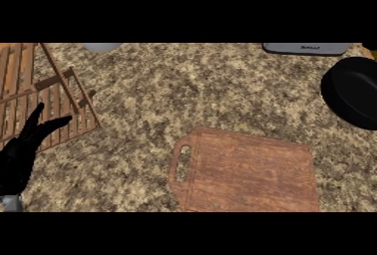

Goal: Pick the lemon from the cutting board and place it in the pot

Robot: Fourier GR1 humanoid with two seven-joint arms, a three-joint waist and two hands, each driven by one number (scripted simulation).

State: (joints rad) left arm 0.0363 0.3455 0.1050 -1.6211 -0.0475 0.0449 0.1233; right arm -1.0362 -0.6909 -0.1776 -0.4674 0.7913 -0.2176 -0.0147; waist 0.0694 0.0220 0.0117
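The brown wooden cutting board (247, 172) lies on the speckled counter at the lower centre-right, its handle slot toward the left. No lemon shows on it or anywhere else in view. A black round pot (355, 92) sits at the right edge, partly cut off; its inside looks dark and I cannot tell what it holds. My left hand (21, 152) rests at the lower left with its fingers straight and pointing up, holding nothing. My right hand does not appear.
A slatted wooden rack (40, 94) covers the upper left corner, just beyond my left hand. A grey appliance (305, 48) stands at the back right and a pale round object (101, 47) at the back left.
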